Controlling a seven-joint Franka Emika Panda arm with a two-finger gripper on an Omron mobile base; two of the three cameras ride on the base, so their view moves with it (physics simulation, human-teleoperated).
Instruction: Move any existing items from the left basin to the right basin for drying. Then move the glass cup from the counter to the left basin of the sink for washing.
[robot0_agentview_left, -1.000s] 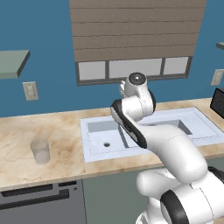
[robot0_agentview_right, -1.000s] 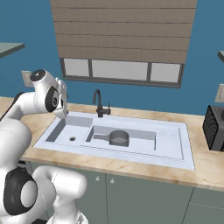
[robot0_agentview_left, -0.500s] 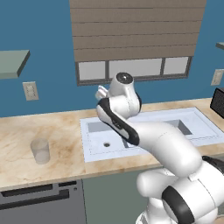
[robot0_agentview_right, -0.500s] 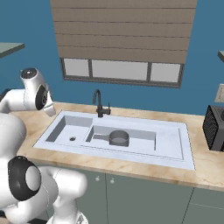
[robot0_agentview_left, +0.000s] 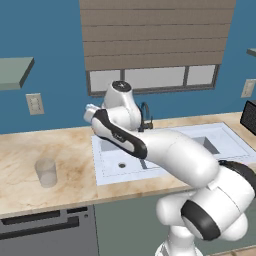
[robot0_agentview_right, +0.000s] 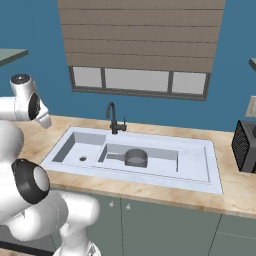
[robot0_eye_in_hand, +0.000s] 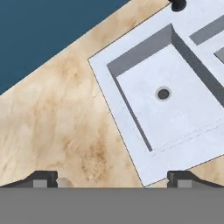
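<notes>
You had the tool (robot0_eye_in_hand: 112, 181) spread wide and holding nothing, its two tips just showing at the bottom of the hand view, looking down on the tabletop (robot0_eye_in_hand: 57, 118) beside the sink (robot0_eye_in_hand: 127, 127). The saucepan (robot0_agentview_right: 135, 158) sat in the right basin (robot0_agentview_right: 165, 162), and the left basin (robot0_eye_in_hand: 168, 100) held nothing but its drain, so by my reading the first half of the task was done and the glass cup (robot0_agentview_left: 46, 172) was next.

The cup stood upright on the tabletop, well apart from the sink on its left side and nearer the front edge. From the left base view the hand hung above the tabletop's strip just left of the sink, so the cup lay further left and toward you from the tool.

Its long axis ran straight up, open mouth on top, and being round with no handle it pointed no particular way. A grip from above or from the side would probably have worked.
</notes>
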